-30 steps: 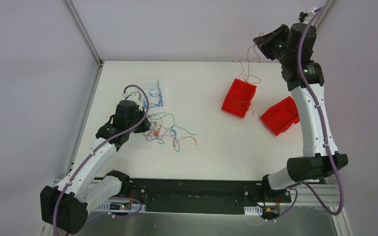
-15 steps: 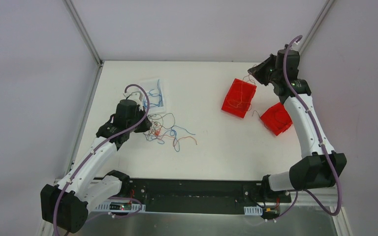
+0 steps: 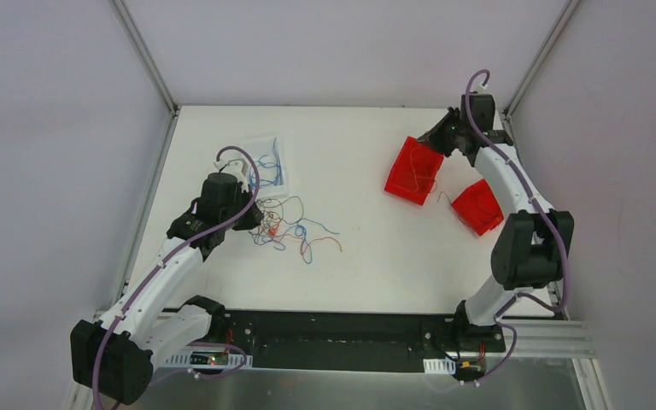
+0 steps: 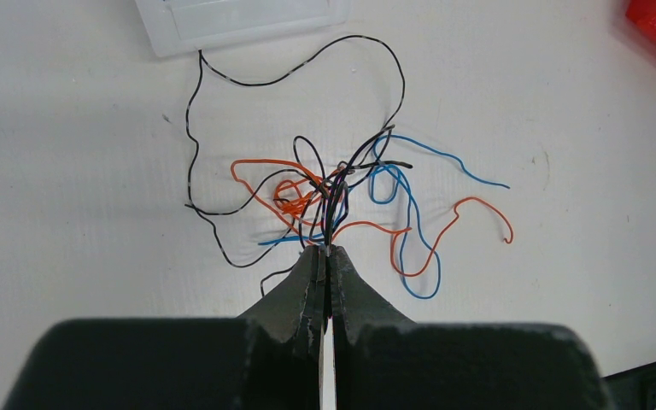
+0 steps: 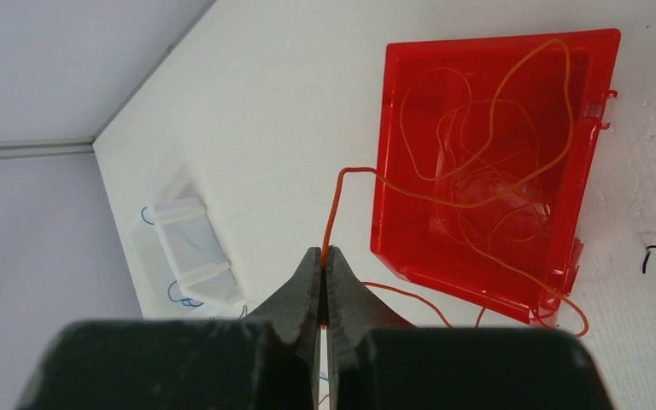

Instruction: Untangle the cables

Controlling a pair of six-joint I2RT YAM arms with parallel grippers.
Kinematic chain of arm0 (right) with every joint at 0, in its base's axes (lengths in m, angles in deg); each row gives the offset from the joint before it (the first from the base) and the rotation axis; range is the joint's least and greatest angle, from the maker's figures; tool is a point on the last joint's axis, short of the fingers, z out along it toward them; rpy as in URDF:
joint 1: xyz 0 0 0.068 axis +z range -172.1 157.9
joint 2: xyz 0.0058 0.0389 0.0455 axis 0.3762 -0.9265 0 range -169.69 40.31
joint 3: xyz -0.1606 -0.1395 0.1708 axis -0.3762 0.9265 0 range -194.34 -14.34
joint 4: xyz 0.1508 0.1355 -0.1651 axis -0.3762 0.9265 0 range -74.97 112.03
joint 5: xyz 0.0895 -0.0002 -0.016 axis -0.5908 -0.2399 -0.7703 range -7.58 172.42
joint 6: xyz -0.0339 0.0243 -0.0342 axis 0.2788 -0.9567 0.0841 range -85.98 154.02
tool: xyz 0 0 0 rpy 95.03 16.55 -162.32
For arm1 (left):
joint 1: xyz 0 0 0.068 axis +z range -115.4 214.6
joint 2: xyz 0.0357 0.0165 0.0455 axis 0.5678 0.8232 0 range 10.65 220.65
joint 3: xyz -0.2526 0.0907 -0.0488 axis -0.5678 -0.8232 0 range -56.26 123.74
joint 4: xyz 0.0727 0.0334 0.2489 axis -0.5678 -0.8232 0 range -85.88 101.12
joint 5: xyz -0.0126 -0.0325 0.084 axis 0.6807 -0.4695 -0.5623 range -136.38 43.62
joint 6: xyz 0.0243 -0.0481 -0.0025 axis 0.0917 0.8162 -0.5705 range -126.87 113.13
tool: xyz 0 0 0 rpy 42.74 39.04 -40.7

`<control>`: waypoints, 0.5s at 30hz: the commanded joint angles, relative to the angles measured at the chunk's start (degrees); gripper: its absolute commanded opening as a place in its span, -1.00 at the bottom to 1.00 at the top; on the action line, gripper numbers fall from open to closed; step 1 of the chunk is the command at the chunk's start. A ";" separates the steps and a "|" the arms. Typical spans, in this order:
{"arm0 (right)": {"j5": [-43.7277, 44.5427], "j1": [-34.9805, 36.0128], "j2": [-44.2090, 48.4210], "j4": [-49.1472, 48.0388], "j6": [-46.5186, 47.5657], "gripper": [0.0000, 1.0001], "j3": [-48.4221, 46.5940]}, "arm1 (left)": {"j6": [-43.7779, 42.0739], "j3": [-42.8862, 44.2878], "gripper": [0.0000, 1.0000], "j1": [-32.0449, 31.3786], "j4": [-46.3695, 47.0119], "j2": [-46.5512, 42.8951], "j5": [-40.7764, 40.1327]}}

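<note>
Two arms at work. Top view: the left tool (image 3: 254,215) is held well above the left edge of the tangled cables (image 3: 297,232) on the table (image 3: 367,265), just in front of a clear tray (image 3: 271,159) that has blue strands in it. The right tool (image 3: 434,137) hangs at the far edge of the red box (image 3: 412,171), with a second red piece (image 3: 477,207) near it. Left wrist view: the jaws are pressed together on a few dark strands at the near side of the knot, and black, blue and orange loops fan out beyond. This pinch looks best kept firm as an anchor, so the knot does not drag. Right wrist view: the jaws are closed on the end of an orange strand (image 5: 335,205), which climbs from the tips and arcs over the box wall to join other orange loops inside. The step in hand appears to be dropping a freed strand into the box. To do it well, carry the tip over the box interior before letting go, since the pinch point is outside the wall and an orange length already trails outside the near wall. Go in low so the strand coils inside, and do not snag the loops already lying there. Against one second ago: the right arm was raised high at the far right corner with the strand dangling; it has since folded down and inward, and the strand now runs from the jaws into the box. Left arm and tangle are unchanged.
</note>
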 commanded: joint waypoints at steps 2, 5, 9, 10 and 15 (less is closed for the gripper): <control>-3.76 -0.90 -5.81 -2.04 1.06 -1.00 -3.65 | -1.85 1.79 -1.00 0.06 0.88 -0.96 0.99; -6.30 -0.99 -10.35 -1.51 0.20 -1.00 -5.86 | -2.07 2.11 -1.00 0.06 0.87 -0.70 1.03; -7.23 -0.57 -12.52 -2.53 -0.74 -1.00 -4.18 | -2.17 2.33 -1.00 0.04 0.87 -0.47 0.97; -6.48 -0.57 -12.79 -2.66 -0.78 -1.00 -3.30 | -2.16 2.37 -1.00 0.02 0.87 -0.41 1.01; 3.94 -0.75 -15.00 -0.93 1.85 -1.00 -2.57 | -2.48 2.32 -1.00 0.06 0.87 -0.07 1.47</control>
